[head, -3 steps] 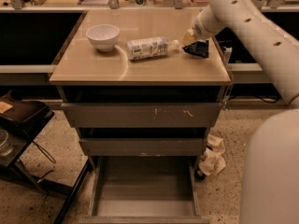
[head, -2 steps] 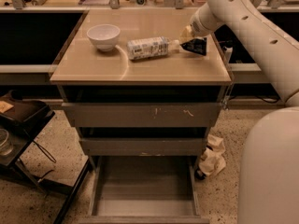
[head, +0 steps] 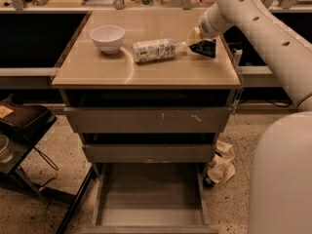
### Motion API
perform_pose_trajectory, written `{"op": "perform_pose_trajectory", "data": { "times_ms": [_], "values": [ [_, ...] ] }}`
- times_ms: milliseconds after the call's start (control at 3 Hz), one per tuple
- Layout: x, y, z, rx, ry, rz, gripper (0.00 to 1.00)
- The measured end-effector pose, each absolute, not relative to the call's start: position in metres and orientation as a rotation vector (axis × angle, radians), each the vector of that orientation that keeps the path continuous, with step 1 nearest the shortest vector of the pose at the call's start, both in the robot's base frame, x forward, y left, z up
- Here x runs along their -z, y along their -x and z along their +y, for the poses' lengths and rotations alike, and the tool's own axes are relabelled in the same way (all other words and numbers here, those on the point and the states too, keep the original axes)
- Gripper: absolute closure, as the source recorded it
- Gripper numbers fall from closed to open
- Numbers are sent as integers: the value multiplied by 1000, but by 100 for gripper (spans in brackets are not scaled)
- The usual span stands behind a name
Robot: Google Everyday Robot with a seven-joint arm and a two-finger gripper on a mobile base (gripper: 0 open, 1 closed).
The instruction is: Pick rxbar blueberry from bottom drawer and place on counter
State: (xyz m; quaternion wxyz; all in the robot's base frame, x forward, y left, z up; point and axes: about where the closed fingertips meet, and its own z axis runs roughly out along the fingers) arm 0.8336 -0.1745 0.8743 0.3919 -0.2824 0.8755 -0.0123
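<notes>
- Rxbar (head: 205, 48) sits tilted at worktop's (head: 146, 72) right rear beside the bottle (head: 155, 49), my jaws opening at its raised end.
- Drawer (head: 148, 199) stands open below; I'm releasing low so it should land gently.

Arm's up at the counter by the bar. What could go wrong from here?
1. The rxbar blueberry lies near the right rim of the counter, beside the gripper; a sideways drag on retreat might slide it off.
2. The cap end of the lying bottle is right by the gripper, so a bump could roll it toward the bowl.
3. The bottom drawer stands open; the base could catch it.
</notes>
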Motion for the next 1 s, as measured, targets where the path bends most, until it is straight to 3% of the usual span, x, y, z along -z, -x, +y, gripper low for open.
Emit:
{"op": "perform_pose_trajectory", "data": {
  "times_ms": [667,1000],
  "values": [
    [-874,-834,-174,31,717,2223,6],
    [-874,-834,-174,31,717,2223,0]
  ]
}}
